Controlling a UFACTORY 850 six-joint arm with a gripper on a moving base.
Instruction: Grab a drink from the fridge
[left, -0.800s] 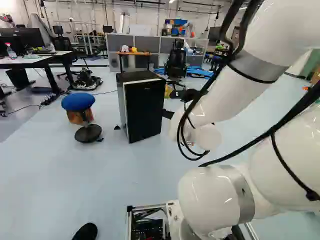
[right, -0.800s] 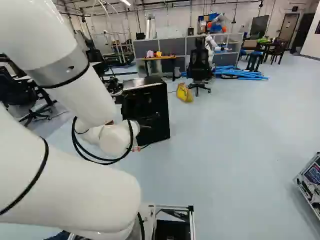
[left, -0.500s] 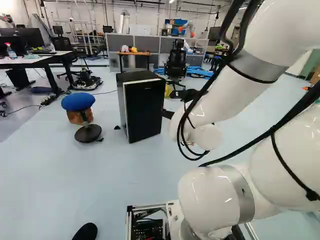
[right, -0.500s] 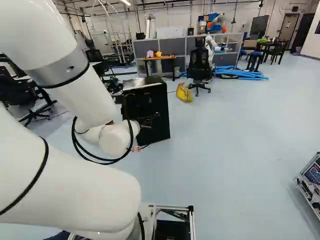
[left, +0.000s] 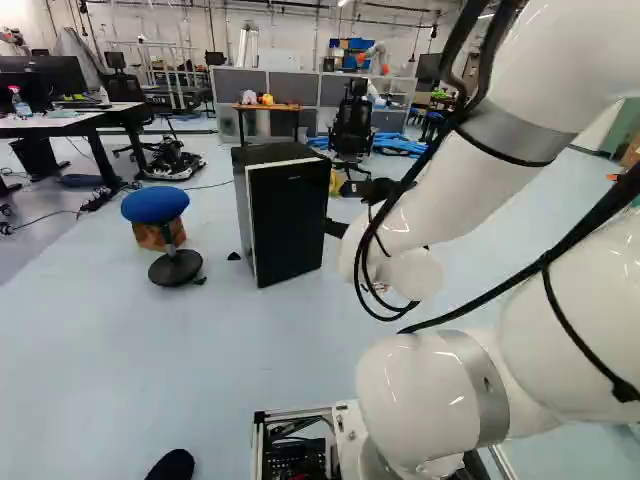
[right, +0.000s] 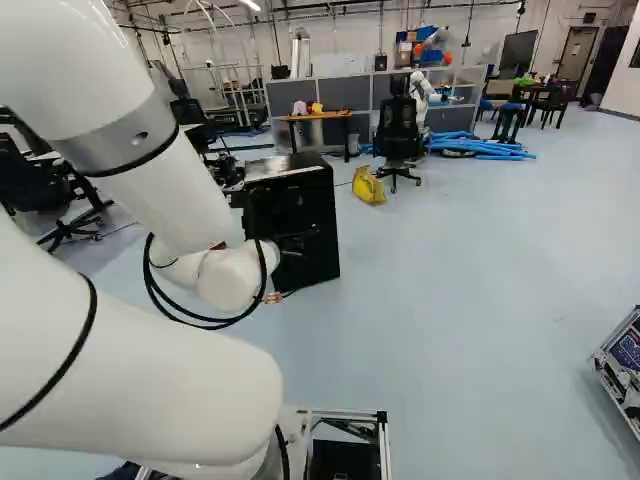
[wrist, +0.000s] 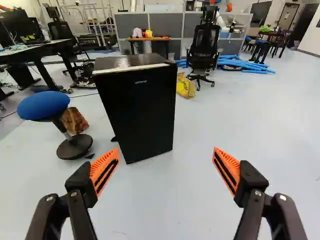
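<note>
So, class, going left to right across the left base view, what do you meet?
Bottle on the desk, blue-topped stool, black fridge, office chair before the grey partitions.

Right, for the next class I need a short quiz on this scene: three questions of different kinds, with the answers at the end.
1. True or false: the two fingers stand wide apart, holding nothing.
2. Multiple choice: beside the black fridge is a stool. What colour is its seat?
A) red
B) blue
C) green
3. Fill in the missing word: the yellow bag beyond the fridge rests on the ____.

Key: 1. true; 2. B; 3. floor.
</note>
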